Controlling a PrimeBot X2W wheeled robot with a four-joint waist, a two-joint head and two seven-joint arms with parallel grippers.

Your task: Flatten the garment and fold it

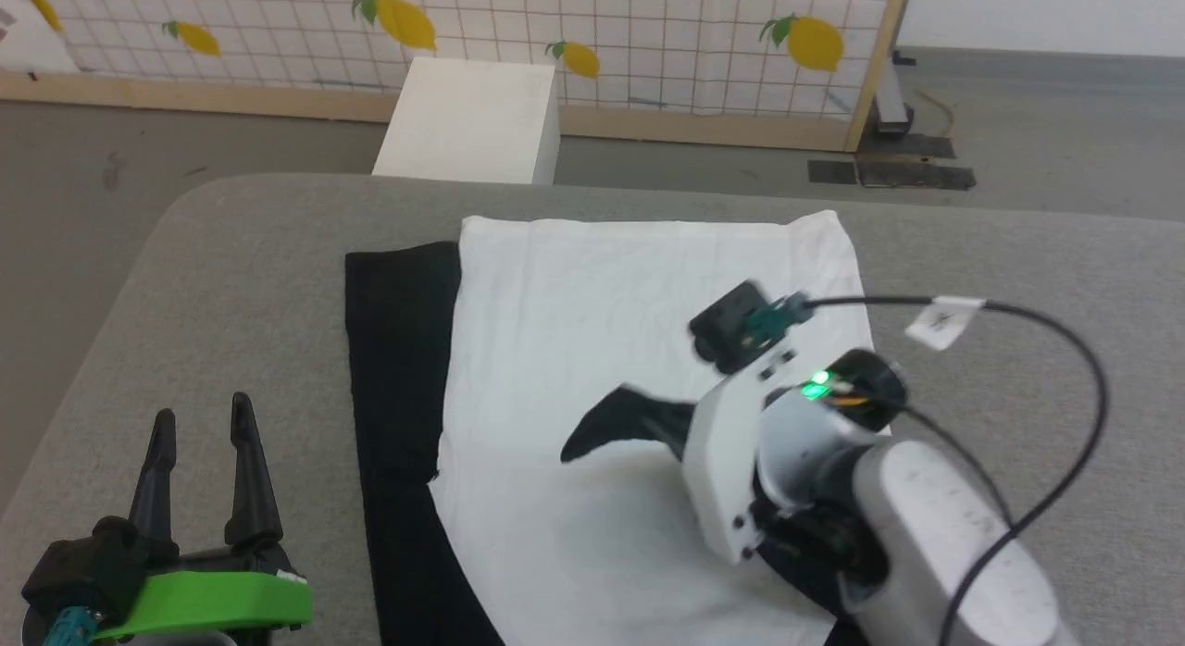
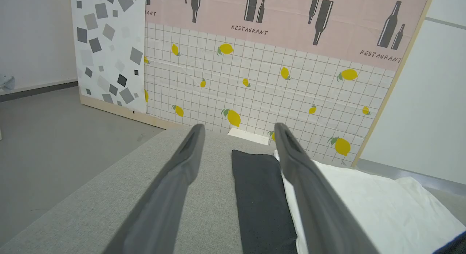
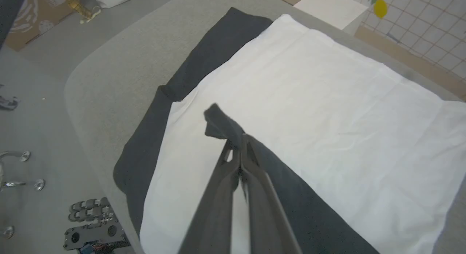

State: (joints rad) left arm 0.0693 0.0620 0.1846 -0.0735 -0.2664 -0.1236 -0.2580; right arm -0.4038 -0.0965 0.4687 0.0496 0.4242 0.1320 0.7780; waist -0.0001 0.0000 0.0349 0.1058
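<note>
The garment (image 1: 592, 304) lies spread on the grey table (image 1: 231, 257), its white body panel in the middle and a black side strip (image 1: 398, 350) along its left. My right gripper (image 3: 238, 145) is shut on a black edge of the garment (image 3: 218, 124) and holds it up over the white panel (image 3: 327, 101); the lifted black cloth (image 1: 616, 424) trails back under my right wrist. My left gripper (image 1: 204, 424) stands open at the table's near left corner, nothing between its fingers (image 2: 189, 152), short of the black strip (image 2: 258, 188).
A white box (image 1: 477, 118) stands on the floor beyond the table's far edge, in front of a lemon-patterned partition (image 1: 648, 35). A black cable (image 1: 1065, 350) loops from my right wrist. Bare grey table surrounds the garment on the left and right.
</note>
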